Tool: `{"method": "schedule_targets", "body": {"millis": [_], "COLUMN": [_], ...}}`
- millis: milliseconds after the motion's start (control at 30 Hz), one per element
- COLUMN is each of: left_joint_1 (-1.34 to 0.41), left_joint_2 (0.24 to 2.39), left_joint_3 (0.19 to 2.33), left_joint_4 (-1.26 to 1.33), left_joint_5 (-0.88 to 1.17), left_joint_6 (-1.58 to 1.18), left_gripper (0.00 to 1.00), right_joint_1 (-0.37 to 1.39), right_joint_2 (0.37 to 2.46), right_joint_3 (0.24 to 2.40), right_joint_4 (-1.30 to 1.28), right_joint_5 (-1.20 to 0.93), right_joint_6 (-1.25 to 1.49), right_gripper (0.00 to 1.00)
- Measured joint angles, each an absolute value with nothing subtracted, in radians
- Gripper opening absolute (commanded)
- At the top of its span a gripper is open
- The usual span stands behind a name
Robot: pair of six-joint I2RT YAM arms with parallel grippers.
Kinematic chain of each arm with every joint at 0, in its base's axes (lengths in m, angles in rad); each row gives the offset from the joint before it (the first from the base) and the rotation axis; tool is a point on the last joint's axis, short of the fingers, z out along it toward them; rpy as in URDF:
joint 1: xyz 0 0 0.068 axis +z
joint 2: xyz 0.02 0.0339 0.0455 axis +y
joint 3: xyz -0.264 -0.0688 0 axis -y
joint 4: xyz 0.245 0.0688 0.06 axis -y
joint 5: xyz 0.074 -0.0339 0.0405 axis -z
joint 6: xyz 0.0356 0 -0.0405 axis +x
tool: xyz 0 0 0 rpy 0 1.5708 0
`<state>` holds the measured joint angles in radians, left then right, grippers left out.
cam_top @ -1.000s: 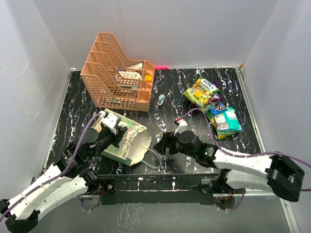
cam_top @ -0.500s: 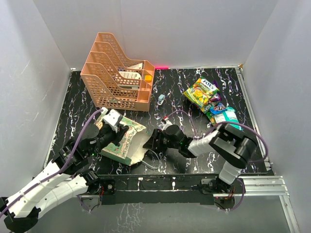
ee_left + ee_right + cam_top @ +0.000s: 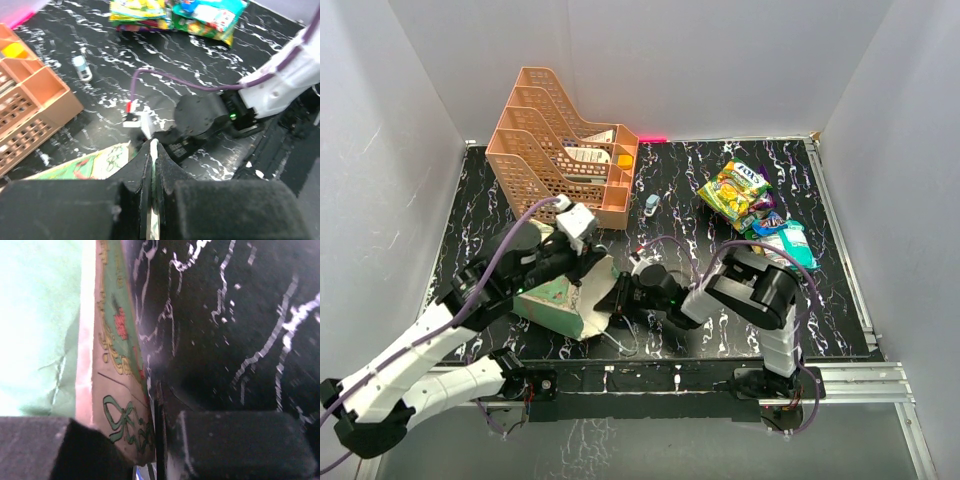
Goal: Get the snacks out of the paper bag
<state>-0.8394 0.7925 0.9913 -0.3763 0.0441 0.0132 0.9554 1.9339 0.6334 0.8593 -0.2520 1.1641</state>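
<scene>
Since a second ago the right arm has folded in and swung left, so the right gripper (image 3: 620, 297) is now at the mouth of the paper bag (image 3: 550, 298). The left arm has shifted right and lifted the bag's upper side off the counter (image 3: 670, 175).

The black marbled counter fills the floor of the white-walled cell. An orange lattice rack (image 3: 560, 150) stands at its far left with a few small things in its compartments.

The mint-green bag lies on its side near the front left, below the rack. Its cream inside faces right, towards the right arm. The left gripper (image 3: 152, 150) is pressed together on the bag's upper rim, with a thin cream paper edge pinched between its fingers. In the right wrist view the right gripper is closed in on the bag's patterned lower wall, with the paper caught between its fingers.

The snacks (image 3: 760, 215) lie in a loose pile at the far right, well apart from the bag. A yellow-green packet (image 3: 733, 190) lies farthest back and a teal packet (image 3: 786, 247) nearest. Whether any are still inside the bag cannot be told.

A small pale bottle (image 3: 651, 205) stands between the rack and the pile.
</scene>
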Motion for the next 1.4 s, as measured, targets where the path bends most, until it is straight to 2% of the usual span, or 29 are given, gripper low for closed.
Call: {"method": "schedule_targets", "body": {"millis": [100, 400, 767, 867, 1000, 1133, 1200, 1267, 1400], "left_joint_1": [-0.840, -0.840, -0.840, -0.840, -0.841, -0.841, -0.841, -0.841, -0.841], "left_joint_2": [0.889, 0.948, 0.879, 0.862, 0.836, 0.811, 0.804, 0.798, 0.783], "left_joint_3": [1.060, 1.076, 1.026, 1.004, 0.962, 0.906, 0.884, 0.868, 0.856], "left_joint_4": [-0.403, -0.435, -0.461, -0.460, -0.460, -0.454, -0.446, -0.440, -0.433], "left_joint_5": [0.132, 0.329, 0.278, 0.238, 0.136, 0.060, 0.038, 0.020, -0.009], "left_joint_6": [0.020, 0.004, -0.010, -0.016, -0.032, -0.062, -0.080, -0.095, -0.113], "left_gripper": [0.00, 0.00, 0.00, 0.00, 0.00, 0.00, 0.00, 0.00, 0.00], "right_joint_1": [0.968, 0.982, 0.982, 0.982, 0.981, 0.968, 0.954, 0.941, 0.921], "right_joint_2": [1.982, 2.123, 2.155, 2.155, 2.132, 1.986, 1.905, 1.828, 1.624], "right_joint_3": [0.679, 0.833, 0.865, 0.821, 0.718, 0.697, 0.689, 0.672, 0.609], "right_joint_4": [0.902, 1.096, 1.164, 1.176, 1.148, 0.923, 0.805, 0.704, 0.479], "right_joint_5": [-0.241, -0.200, -0.178, -0.165, -0.136, -0.105, -0.096, -0.083, -0.038], "right_joint_6": [1.180, 1.197, 1.215, 1.218, 1.206, 1.123, 1.069, 1.016, 0.878], "right_gripper": [0.08, 0.08, 0.08, 0.16, 0.39, 0.53, 0.64, 0.67, 0.68]}}
